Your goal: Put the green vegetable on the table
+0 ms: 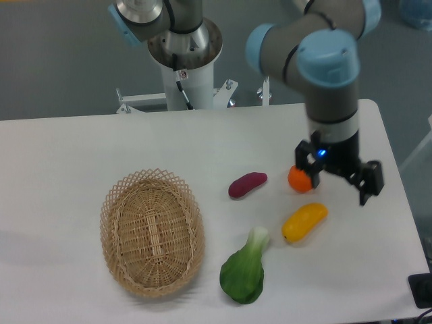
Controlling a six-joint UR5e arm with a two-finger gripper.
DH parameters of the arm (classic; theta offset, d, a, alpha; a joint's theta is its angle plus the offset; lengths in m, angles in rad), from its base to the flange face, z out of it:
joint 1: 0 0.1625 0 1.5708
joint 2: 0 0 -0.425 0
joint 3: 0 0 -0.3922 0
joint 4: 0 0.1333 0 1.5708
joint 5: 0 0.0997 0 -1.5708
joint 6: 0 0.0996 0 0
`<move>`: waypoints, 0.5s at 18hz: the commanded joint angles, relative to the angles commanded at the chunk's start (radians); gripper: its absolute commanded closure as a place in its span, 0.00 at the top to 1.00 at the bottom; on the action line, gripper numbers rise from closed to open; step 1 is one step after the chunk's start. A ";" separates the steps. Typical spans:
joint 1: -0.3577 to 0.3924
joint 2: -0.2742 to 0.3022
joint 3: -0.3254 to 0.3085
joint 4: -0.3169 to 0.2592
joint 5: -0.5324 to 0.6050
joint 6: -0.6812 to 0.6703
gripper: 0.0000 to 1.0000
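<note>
Green vegetable [244, 273]: lying on the table [67, 155], below-left of the pincer, well apart from it.
Pincer [341, 183]: fingers spread, holding nothing.
Yellow fruit [304, 221]: just below-left of the pincer.
Basket [152, 231]: far left.

Wicker basket [152, 231], lower left of frame: woven pale straw-coloured cane, rough open weave with a lacy rim. Table [81, 155]: smooth white top, matt with a faint sheen. Green vegetable [244, 271], purple sweet potato [247, 184], yellow fruit [304, 221] and orange fruit [299, 179] all look like smooth moulded plastic, slightly glossy; arm joints upper right show grey metal-look tubing with glossy light-blue plastic caps, gripper [341, 181] matt black.
</note>
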 joint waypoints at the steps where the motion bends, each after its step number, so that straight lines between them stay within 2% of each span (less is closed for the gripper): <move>1: 0.018 0.009 -0.002 -0.022 -0.003 0.058 1.00; 4: 0.071 0.032 -0.014 -0.051 -0.055 0.169 1.00; 6: 0.106 0.043 -0.020 -0.056 -0.103 0.197 1.00; 9: 0.118 0.051 -0.031 -0.057 -0.115 0.211 1.00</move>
